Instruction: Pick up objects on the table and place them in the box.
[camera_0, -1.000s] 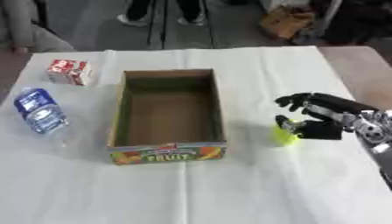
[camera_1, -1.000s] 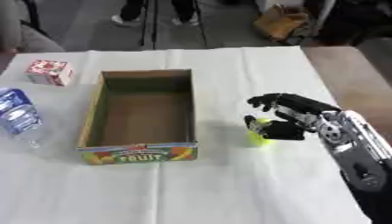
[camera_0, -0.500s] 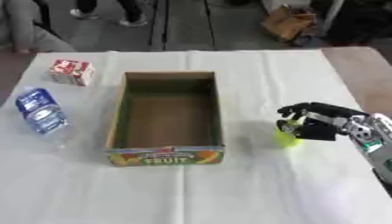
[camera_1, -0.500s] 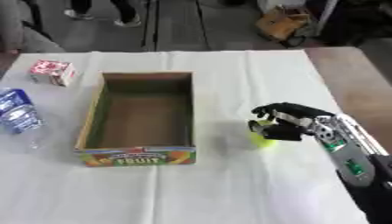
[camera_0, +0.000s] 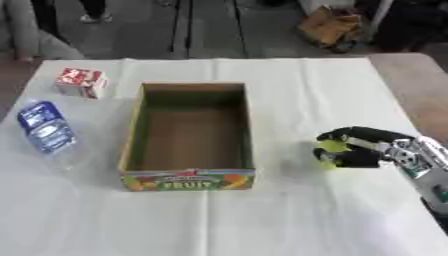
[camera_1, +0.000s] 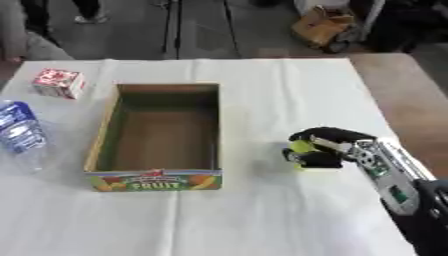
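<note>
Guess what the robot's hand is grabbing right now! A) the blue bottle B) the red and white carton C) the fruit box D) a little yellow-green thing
D: the right hand has its fingers curled round the small yellow-green thing on the white cloth, right of the box; the carton and bottle lie untouched on the left.

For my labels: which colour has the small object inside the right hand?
Yellow-green object; right hand curled around it, clearest in right eye view.

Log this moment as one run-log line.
right hand: shut on yellow-green object, on table | box: empty | carton, bottle: left of box | left hand: unseen
</note>
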